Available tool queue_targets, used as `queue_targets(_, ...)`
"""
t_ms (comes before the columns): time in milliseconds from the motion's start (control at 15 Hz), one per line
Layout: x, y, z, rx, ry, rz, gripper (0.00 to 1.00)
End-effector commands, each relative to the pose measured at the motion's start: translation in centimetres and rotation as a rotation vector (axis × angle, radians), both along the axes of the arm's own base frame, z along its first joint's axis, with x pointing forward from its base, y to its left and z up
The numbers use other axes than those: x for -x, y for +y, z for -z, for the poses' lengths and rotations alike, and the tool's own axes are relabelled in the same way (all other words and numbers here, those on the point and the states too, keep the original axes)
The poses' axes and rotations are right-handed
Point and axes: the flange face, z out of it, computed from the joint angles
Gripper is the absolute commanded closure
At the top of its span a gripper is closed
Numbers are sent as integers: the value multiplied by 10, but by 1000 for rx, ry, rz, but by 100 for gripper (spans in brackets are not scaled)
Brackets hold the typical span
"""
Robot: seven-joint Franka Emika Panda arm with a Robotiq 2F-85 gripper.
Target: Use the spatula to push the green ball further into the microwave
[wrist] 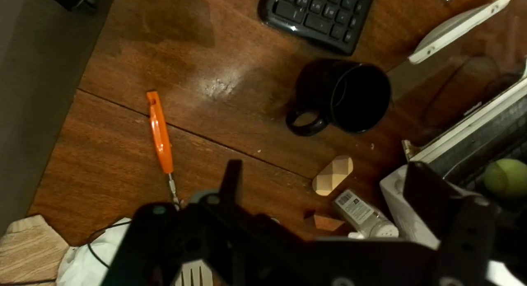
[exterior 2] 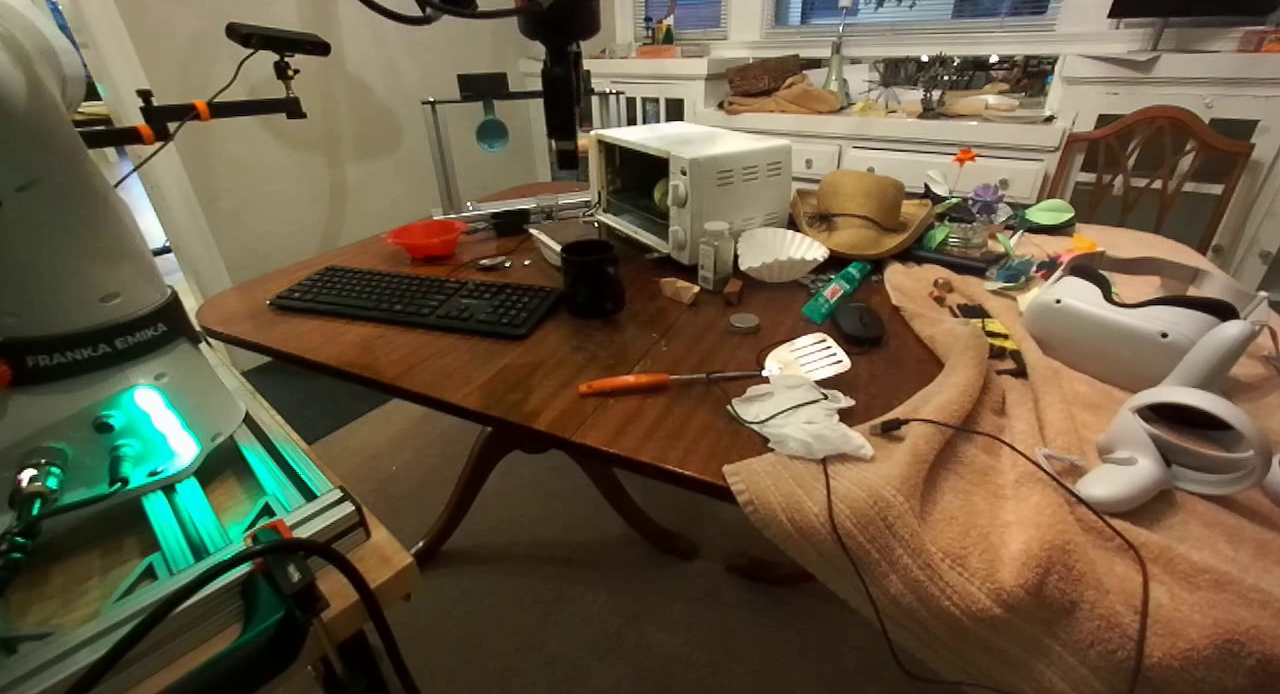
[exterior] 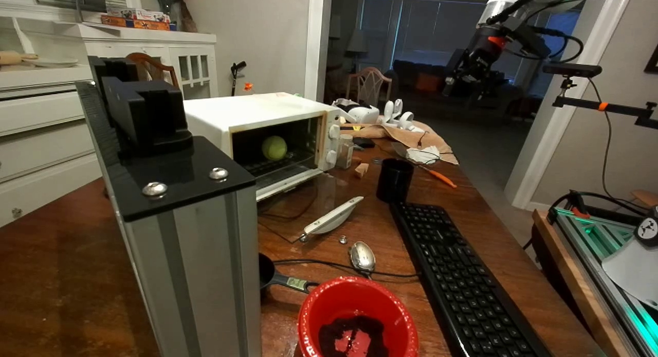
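The green ball sits inside the open white microwave, on its rack. The ball also shows in an exterior view and in the wrist view. A clear door with a white handle appears folded down in front of the microwave. The spatula lies flat on the table, orange handle toward the table edge, slotted head beside a white cloth. In the wrist view its handle shows, and my gripper partly hides its head. My gripper is open and empty, high above the table, fingers pointing down.
A black mug and a keyboard stand between the robot and the microwave. A clear shaker and wooden pieces are beside the microwave. A white cloth and a towel lie near the spatula's head. A red bowl is farther off.
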Motion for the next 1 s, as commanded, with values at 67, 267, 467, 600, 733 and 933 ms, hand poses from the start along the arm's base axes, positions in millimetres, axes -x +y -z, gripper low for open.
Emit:
queue_targets(67,6,-30,43,78,-58,68,0)
queue_targets(267,13,-38,72,116,-54,78,0)
queue_targets(467,14,-43,100,140,-11,75,0)
queue_targets(600,15,-40,89,129,-16,74,0)
queue_targets(733,15,-41,97,133,0,75,0)
queue_targets(933,15,-41,98,135,1,76,0)
